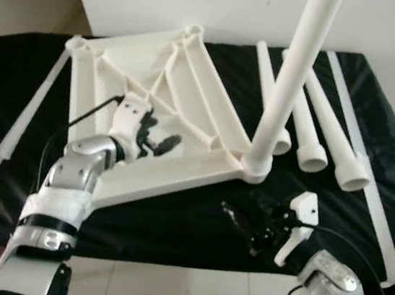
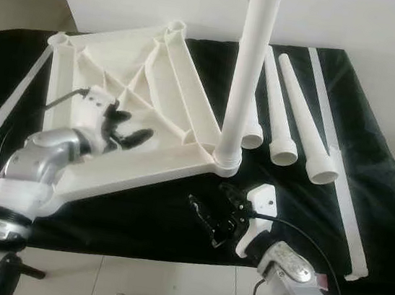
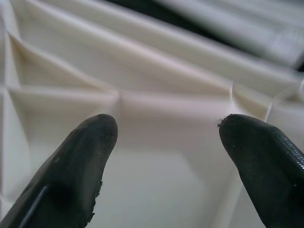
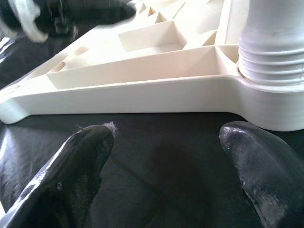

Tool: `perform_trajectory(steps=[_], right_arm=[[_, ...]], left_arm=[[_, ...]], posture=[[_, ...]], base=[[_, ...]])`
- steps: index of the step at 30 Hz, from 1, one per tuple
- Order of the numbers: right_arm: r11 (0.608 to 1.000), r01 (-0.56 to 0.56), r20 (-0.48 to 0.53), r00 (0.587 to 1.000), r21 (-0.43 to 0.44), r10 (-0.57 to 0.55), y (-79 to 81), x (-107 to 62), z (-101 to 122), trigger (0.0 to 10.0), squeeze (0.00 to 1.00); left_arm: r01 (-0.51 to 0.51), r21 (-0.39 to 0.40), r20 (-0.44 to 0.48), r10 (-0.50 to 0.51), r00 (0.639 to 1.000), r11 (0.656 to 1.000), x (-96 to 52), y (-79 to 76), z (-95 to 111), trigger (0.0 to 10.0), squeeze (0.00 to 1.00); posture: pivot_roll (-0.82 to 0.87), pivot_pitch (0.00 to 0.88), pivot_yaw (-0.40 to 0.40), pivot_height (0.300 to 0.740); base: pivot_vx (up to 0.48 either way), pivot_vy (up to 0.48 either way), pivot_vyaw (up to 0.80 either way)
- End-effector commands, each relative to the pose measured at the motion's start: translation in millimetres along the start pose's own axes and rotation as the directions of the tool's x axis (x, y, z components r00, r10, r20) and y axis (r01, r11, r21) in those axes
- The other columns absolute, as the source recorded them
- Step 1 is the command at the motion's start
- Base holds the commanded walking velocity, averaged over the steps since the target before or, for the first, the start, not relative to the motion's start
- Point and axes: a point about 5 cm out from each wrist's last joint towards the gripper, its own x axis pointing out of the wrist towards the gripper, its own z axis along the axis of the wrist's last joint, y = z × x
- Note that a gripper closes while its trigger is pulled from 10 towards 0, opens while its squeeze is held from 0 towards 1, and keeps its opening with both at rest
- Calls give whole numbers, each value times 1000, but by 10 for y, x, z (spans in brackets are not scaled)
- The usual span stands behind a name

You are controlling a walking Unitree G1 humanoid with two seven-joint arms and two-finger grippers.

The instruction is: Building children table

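Nearest, the right gripper (image 1: 264, 225) hung spread and empty; three loose white tapered plastic legs (image 1: 315, 127) lay at one o'clock, long axes running twelve-to-six, while the left gripper (image 1: 156, 141) spread over the upturned cream ribbed tabletop (image 1: 169, 85)

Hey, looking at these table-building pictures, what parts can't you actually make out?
- Top of the standing leg: cut off by the upper edge in both eye views.
- Tabletop's face: turned down on the black cloth, hidden.
- Near-left tabletop corner: covered by the left arm in the eye views.
- Left pincer: its wrist view is blurred, so contact with the ribs is unclear.
- Right pincer: open and empty above the cloth.
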Motion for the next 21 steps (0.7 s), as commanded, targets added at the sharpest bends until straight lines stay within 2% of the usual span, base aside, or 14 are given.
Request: perform_trajectory(steps=[1, 2, 3, 4, 5, 6, 7, 9, 10, 12, 20, 21], right_arm=[[1000, 4, -9, 1000, 7, -4, 13, -14, -44, 10000, 0], [1000, 4, -9, 1000, 7, -4, 13, -14, -44, 10000, 0], [1000, 3, -11, 1000, 8, -3, 16, -16, -48, 10000, 0], [1000, 3, -12, 1000, 7, -3, 16, -17, -49, 10000, 0], [1000, 4, -11, 1000, 6, -4, 15, -18, -48, 10000, 0], [1000, 4, -11, 1000, 6, -4, 15, -18, -47, 10000, 0], [1000, 4, -11, 1000, 6, -4, 15, -18, -47, 10000, 0], [1000, 5, -10, 1000, 6, -5, 16, -18, -46, 10000, 0], [1000, 5, -10, 1000, 6, -5, 16, -18, -46, 10000, 0], [1000, 5, -9, 1000, 5, -5, 17, -18, -48, 10000, 0], [1000, 4, -9, 1000, 6, -4, 12, -11, -51, 10000, 0], [1000, 2, -9, 1000, 6, -2, 12, -6, -54, 10000, 0]], left_arm=[[-106, -233, 50, 121, 991, 967, -16, 194, 65, 10000, 0], [-106, -233, 50, 121, 991, 967, -16, 194, 65, 10000, 0], [-150, -443, 82, 207, 975, 884, -13, 291, 78, 1373, 0], [-153, -502, 91, 228, 969, 851, -19, 307, 73, 1373, 0], [-137, -568, 106, 238, 965, 812, -18, 308, 77, 0, 0], [-125, -607, 115, 242, 964, 785, -15, 305, 80, 0, 0], [-125, -607, 115, 242, 964, 785, -15, 305, 80, 0, 0], [-113, -648, 125, 251, 960, 754, -9, 307, 78, 0, 0], [-113, -648, 125, 251, 960, 754, -9, 307, 78, 0, 0], [-103, -694, 129, 263, 956, 712, 7, 291, 45, 0, 0], [-92, -681, 123, 237, 964, 727, 31, 243, 17, 0, 0], [-121, -574, 107, 221, 969, 810, 42, 205, 29, 10000, 0]], posture=[[-148, 156, 93, 740], [-148, 156, 93, 740], [-148, 157, 92, 740], [-148, 157, 92, 740], [-153, 156, 92, 740], [-153, 156, 92, 740], [-153, 156, 92, 740], [-153, 155, 92, 740], [-153, 155, 92, 740], [-154, 152, 90, 740], [-153, 149, 87, 740], [-150, 148, 84, 740]], base=[[0, 0, 0], [0, 0, 0], [0, 0, 0], [0, 0, 0], [0, 0, 0], [0, 0, 0], [0, 0, 0], [0, 0, 0], [0, 0, 0], [0, 0, 0], [0, 0, 0], [0, 0, 0]])
